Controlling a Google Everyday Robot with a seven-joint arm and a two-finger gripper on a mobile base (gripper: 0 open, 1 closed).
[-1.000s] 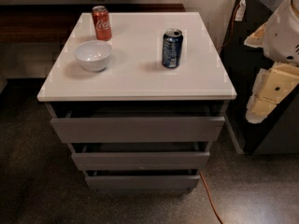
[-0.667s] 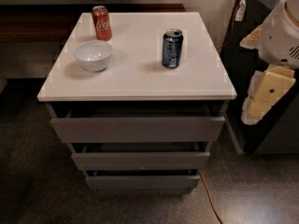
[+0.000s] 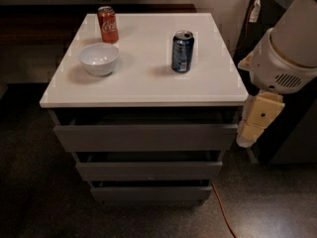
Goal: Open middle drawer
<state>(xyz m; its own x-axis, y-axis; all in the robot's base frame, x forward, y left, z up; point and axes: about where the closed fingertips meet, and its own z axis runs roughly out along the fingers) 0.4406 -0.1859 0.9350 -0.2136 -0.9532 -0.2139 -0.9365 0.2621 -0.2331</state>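
The middle drawer (image 3: pixel 148 170) is the second grey, handleless front of the cabinet, under the taller top drawer front (image 3: pixel 146 137) and above the narrower bottom front (image 3: pixel 148 192). Its front stands about flush with the others. My gripper (image 3: pixel 246 135) hangs from the white arm at the right edge of the cabinet, higher than the cabinet top, beside the cabinet's right corner and apart from the middle drawer.
On the white cabinet top (image 3: pixel 143 88) stand a red soda can (image 3: pixel 107 25), a white bowl (image 3: pixel 99 58) and a blue can (image 3: pixel 182 51). An orange cable (image 3: pixel 223 212) runs over the dark floor at the lower right. Dark furniture (image 3: pixel 292 133) stands right of the cabinet.
My arm and gripper have moved left, closer to the cabinet's right side. The drawers and the things on top have not moved.
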